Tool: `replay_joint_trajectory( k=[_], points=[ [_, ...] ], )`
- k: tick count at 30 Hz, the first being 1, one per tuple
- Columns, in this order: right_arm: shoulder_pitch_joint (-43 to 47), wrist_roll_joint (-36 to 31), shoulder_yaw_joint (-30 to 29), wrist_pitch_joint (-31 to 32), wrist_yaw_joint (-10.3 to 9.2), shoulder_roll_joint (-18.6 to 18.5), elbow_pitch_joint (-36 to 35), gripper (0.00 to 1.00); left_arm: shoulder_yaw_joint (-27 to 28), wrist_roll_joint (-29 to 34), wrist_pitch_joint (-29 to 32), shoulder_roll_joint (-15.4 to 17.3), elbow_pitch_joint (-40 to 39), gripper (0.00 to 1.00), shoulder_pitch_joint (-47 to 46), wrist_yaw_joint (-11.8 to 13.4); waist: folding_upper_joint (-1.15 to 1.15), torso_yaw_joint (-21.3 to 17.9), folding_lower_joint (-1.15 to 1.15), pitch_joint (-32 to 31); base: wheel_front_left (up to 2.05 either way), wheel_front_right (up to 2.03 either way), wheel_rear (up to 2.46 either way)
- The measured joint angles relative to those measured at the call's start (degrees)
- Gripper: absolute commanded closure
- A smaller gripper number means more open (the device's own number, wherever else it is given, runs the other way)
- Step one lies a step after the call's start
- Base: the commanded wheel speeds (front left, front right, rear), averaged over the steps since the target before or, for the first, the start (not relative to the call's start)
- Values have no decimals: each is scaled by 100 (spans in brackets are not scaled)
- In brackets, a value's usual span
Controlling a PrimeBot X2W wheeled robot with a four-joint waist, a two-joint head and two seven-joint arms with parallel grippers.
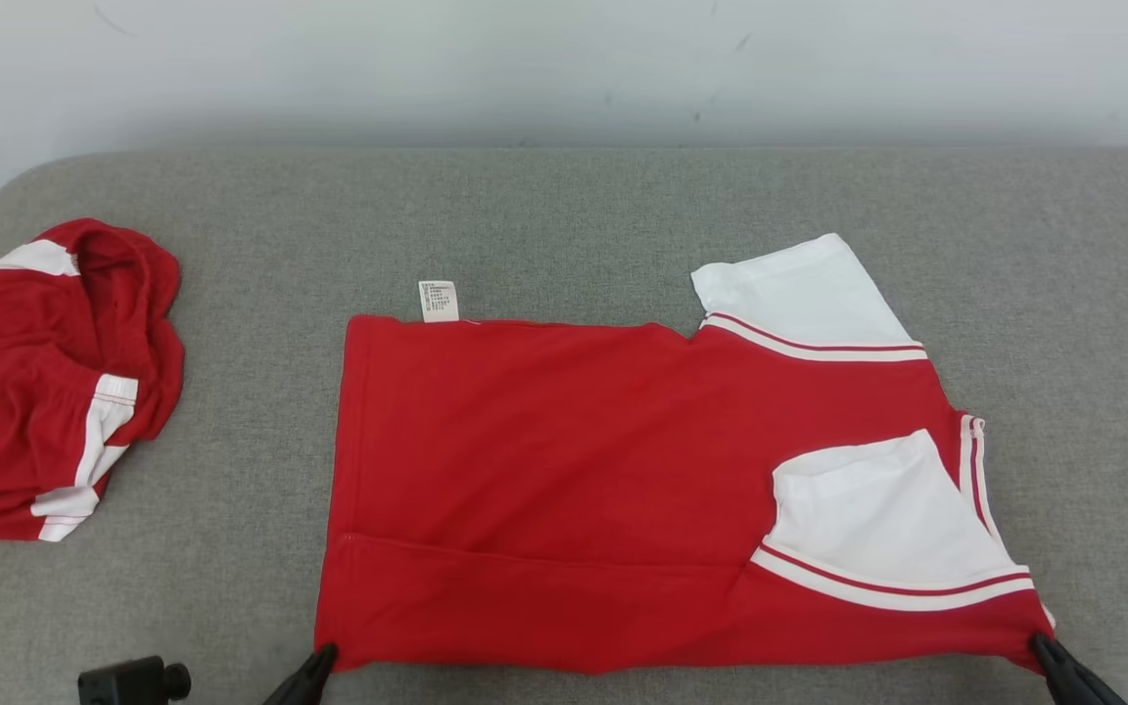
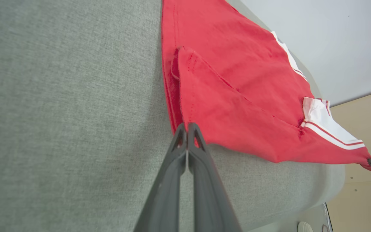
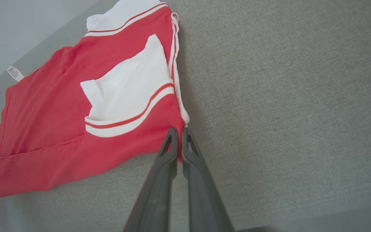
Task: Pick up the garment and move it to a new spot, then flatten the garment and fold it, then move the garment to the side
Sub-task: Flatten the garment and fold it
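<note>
The left hand [image 2: 186,126] is pinched shut on the near hem corner of the garment [image 1: 544,470]. The right hand [image 3: 179,131] is clamped on its near shoulder corner. This one red knit T-shirt lies nearly flat mid-surface, with two white sleeves, a near sleeve [image 1: 877,509] folded onto the body and a far sleeve [image 1: 809,289]. One white label [image 1: 439,301] sticks out at the far edge. A second red-and-white bundle [image 1: 45,382] lies crumpled well apart on the left of the grey woven surface [image 1: 564,215].

The red-and-white knit cloth garment [image 1: 564,470] looks soft and matt, the grey woven upholstery [image 1: 623,215] beneath coarse; my dark plastic fingers [image 2: 204,180] are smooth, matt.
</note>
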Motion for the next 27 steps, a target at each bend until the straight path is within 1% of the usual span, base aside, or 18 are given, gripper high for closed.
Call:
replay_joint_trajectory(
  k=[3,8,12,14,16,19,22,23,24,25,27],
  points=[
    [12,65,36,133,-5,18,-36,100,-1,-52,109,41,-250,100,185,12,0,-9,0,-28,0,0,0],
    [123,96,-11,301,-104,27,-66,100,-36,-126,318,54,-626,100,376,134,0,12,0,-94,0,0,0],
    [243,135,-96,405,-148,38,-140,100,-38,-213,476,90,-911,100,565,219,0,71,0,-124,0,0,0],
    [241,138,-124,443,-158,44,-212,100,18,-330,502,130,-1028,100,662,313,0,88,0,-132,0,0,0],
    [280,138,-208,468,-201,45,-219,100,37,-339,606,189,-1104,100,684,392,0,110,0,-134,0,0,0],
    [339,137,-220,557,-209,51,-199,100,84,-391,703,212,-1198,100,774,483,0,125,0,-130,0,0,0],
    [336,137,-191,658,-249,56,-160,100,78,-366,815,215,-1191,100,775,665,0,141,0,-120,0,0,0],
    [330,137,-172,684,-250,63,-135,96,84,-333,823,215,-1182,85,771,738,0,147,0,-114,0,0,0],
    [328,137,-137,735,-252,63,-97,51,85,-312,861,219,-1165,44,764,805,0,152,0,-108,0,0,0],
    [330,137,-88,802,-253,66,-35,0,78,-267,895,225,-1139,0,762,889,0,156,0,-103,0,0,0],
    [334,130,-19,907,-256,81,77,0,22,-69,1026,285,-1053,0,763,1082,0,166,0,-92,0,0,0]
  ],
)
